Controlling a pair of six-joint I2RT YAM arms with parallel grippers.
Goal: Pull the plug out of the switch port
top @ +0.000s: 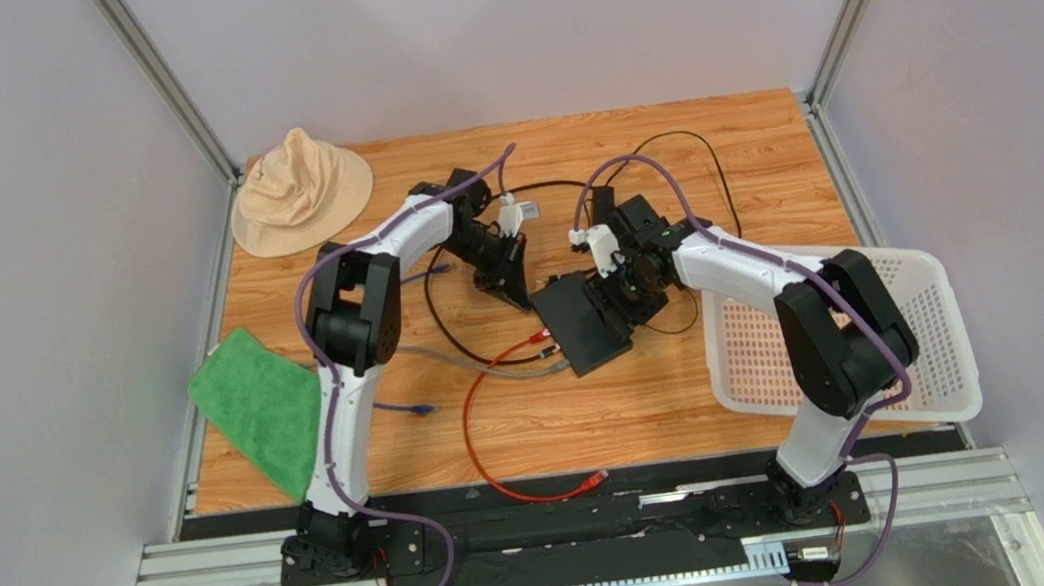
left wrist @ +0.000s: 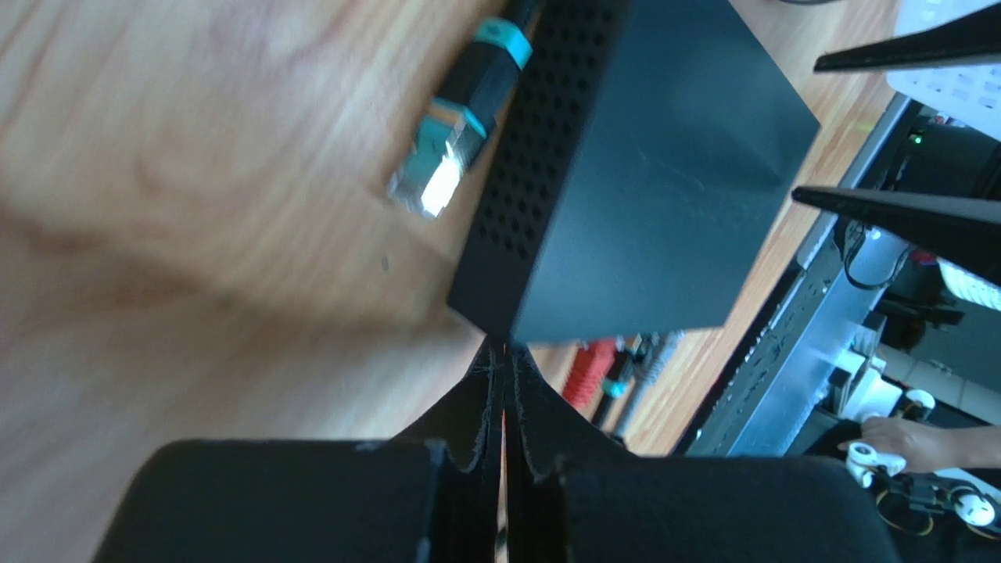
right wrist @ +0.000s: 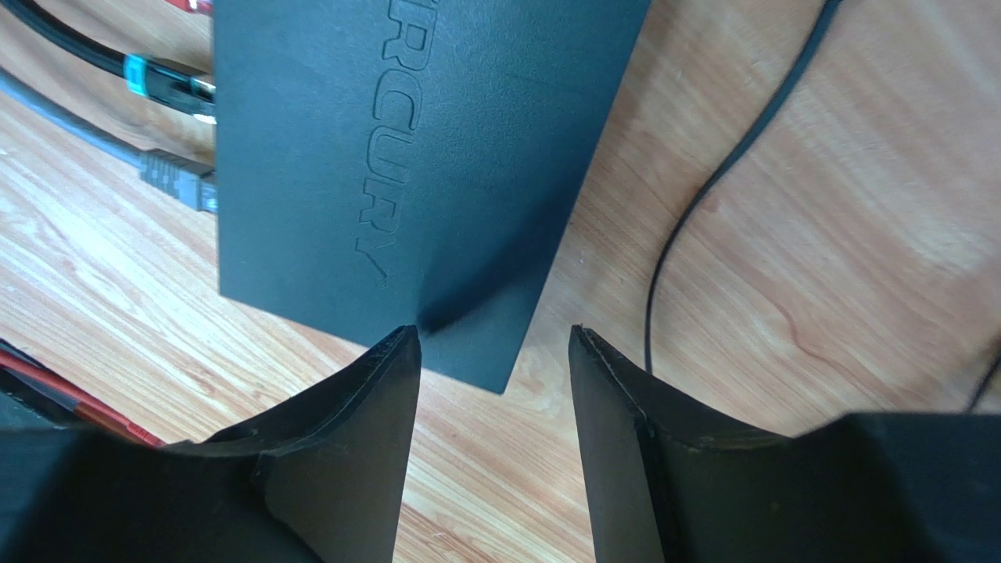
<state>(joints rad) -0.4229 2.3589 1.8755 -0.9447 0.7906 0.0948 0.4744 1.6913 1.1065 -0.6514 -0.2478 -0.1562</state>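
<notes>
The flat matte-black switch box (top: 589, 319) lies between my two arms. My left gripper (left wrist: 505, 352) is pinched closed on nothing at one switch corner. My right gripper (right wrist: 494, 340) hovers half-spread and empty over another. A grey plug (right wrist: 176, 182) looks seated in the switch's side, so I judge the pull not yet begun. Next I pin the switch and grasp that plug.

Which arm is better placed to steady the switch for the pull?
Right, probably: the right hand is open, straddling a corner of the switch; the left hand is shut beside it.
</notes>
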